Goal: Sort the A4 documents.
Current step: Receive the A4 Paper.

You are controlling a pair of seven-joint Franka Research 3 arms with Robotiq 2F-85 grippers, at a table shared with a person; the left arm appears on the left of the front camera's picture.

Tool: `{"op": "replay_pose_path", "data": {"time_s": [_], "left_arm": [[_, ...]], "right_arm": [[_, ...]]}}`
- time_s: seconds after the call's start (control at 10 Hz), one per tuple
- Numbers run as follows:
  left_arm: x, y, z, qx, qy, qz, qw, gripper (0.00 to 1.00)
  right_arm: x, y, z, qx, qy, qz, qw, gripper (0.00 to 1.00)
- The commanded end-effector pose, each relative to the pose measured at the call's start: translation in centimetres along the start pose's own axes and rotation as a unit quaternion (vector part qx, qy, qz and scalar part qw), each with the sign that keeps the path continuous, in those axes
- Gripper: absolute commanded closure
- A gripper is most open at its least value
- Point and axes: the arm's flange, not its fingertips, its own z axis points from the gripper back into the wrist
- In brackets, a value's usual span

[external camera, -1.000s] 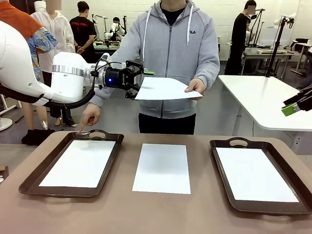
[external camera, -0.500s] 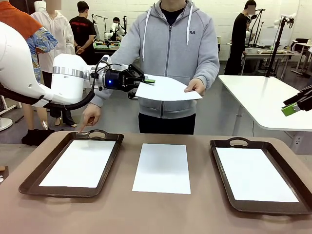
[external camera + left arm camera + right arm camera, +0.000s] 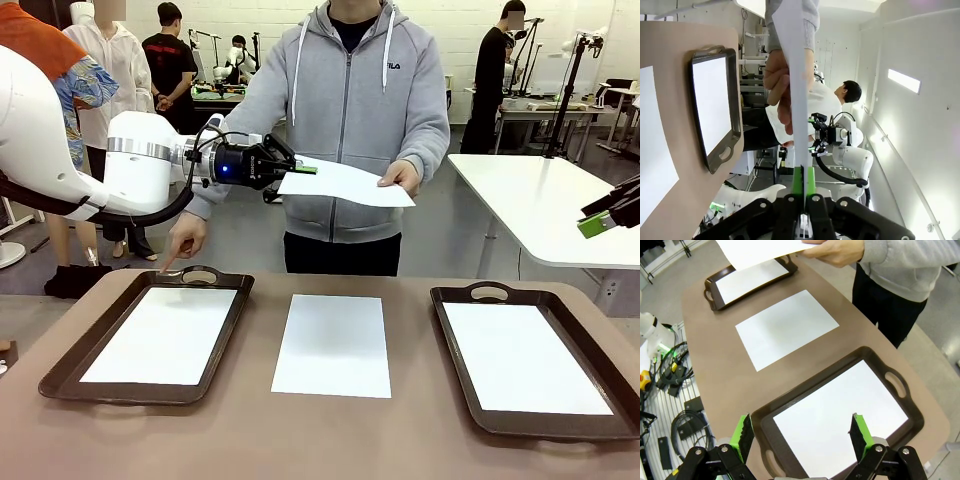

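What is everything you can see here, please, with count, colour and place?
sheets of paper: four, white; one raised beyond the table's far edge, one in each tray, one on the table between them.
trays: two, dark brown; left and right on the table.
table: one, brown, in front.
second table: one, white, far right.
person: one, grey hoodie, far side.
person's hands: two; one holds the raised sheet, one points at the left tray's handle.
left gripper: one, black, green pads; shut on the raised sheet.
right gripper: one, same colours; open, high at right.
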Motion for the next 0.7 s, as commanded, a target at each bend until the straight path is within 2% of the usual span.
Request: {"op": "replay_pose_path", "data": {"time_s": [0.0,0.1,0.2,0.6], "left_arm": [[-0.8,0.2,0.2,-0.015,0.002,-0.013,1.000,1.00],[-1.0,0.0,0.4,-0.026,0.014,-0.027,0.999,1.00],[0.0,0.0,0.0,0.000,0.001,0.000,1.000,1.00],[0.0,0.0,0.0,0.000,0.001,0.000,1.000,1.00]], "right_arm": [[-0.1,0.0,0.0,0.002,-0.002,-0.001,1.000,0.00],[-0.1,0.0,0.0,0.002,-0.002,-0.001,1.000,0.00],[-0.1,0.0,0.0,0.002,-0.002,-0.001,1.000,0.00],[-0.1,0.0,0.0,0.002,-0.002,-0.001,1.000,0.00]]}}
